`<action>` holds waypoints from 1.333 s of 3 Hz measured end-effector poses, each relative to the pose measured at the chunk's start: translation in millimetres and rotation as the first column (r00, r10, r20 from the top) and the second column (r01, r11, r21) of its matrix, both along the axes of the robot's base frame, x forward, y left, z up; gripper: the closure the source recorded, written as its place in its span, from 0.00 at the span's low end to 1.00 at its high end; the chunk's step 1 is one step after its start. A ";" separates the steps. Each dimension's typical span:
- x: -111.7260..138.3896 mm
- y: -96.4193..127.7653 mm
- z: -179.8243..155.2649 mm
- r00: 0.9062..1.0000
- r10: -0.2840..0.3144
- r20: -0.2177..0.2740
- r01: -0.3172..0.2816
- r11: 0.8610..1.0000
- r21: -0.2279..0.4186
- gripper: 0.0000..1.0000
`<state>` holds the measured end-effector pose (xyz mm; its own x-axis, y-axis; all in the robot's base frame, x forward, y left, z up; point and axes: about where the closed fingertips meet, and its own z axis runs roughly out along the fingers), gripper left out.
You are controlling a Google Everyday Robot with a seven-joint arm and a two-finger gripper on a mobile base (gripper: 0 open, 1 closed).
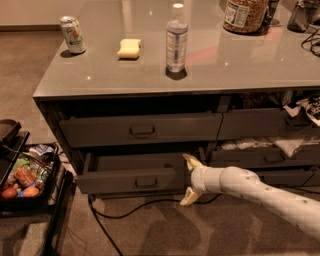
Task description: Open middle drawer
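The middle drawer is a dark grey-brown front with a small bar handle, below a taller, wider drawer front. It stands pulled out a little, and its plain grey inside shows. My gripper is at the right end of this drawer's front, on a white arm coming in from the lower right. It is open, with one cream finger above the front's top edge and the other below its bottom edge. It holds nothing.
On the grey counter top stand a can, a yellow sponge, a water bottle and a jar. A black cable lies on the floor. A snack tray cart stands at the left. The right-hand drawers hold crumpled bags.
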<state>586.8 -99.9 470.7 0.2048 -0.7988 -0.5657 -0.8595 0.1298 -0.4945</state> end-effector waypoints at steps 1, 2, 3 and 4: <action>-5.2 -8.4 19.0 0.998 0.014 0.058 -0.015 1.000 0.006 0.00; -5.2 -8.4 19.0 0.998 0.014 0.058 -0.015 1.000 0.006 0.19; -5.2 -8.4 19.0 0.998 0.014 0.058 -0.015 1.000 0.006 0.42; -5.2 -8.3 19.0 0.998 0.014 0.058 -0.015 1.000 0.006 0.65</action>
